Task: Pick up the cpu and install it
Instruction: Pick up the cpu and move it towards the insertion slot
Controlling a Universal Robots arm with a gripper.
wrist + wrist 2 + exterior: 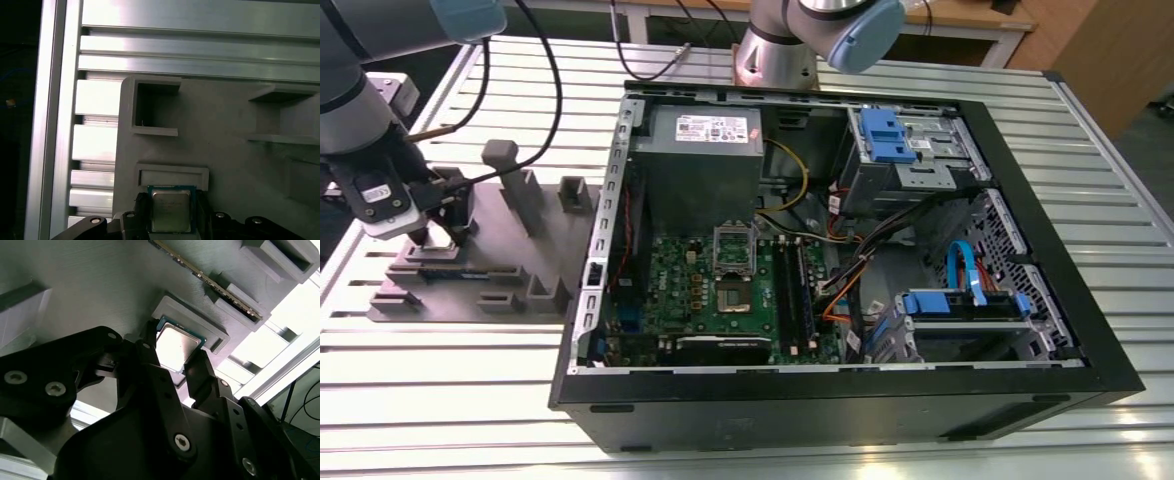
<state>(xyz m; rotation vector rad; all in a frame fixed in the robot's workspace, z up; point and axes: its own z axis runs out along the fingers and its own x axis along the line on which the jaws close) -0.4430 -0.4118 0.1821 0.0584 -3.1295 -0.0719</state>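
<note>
Closest to us, the end effector (175,356) pinched the cpu (170,210) by two opposite edges, one black finger (199,372) on each side. The chip sat level at the mouth of its shallow rimmed pocket on the grey holder (507,272). We could not tell whether it had cleared the pocket floor.

We judged that the grip had to be even and light. The chip was thin and rigid, with little edge to bear on, so any tilt could make it slip or catch on the rim. Lifting it straight up and keeping it flat seemed the safest way to us.

The cpu's top was smooth, dull silver metal, set on a greenish border. The holder looked like matte moulded plastic, all blocks, slots and square recesses. A long memory stick (210,282) stood on edge in one of its slots.

Under the holder, the surface (480,380) was ribbed, bright aluminium.

Farther off, towards the exterior view's right, the black computer case (1067,340) lay open. It showed a green motherboard (670,285), well apart from the chip.
</note>
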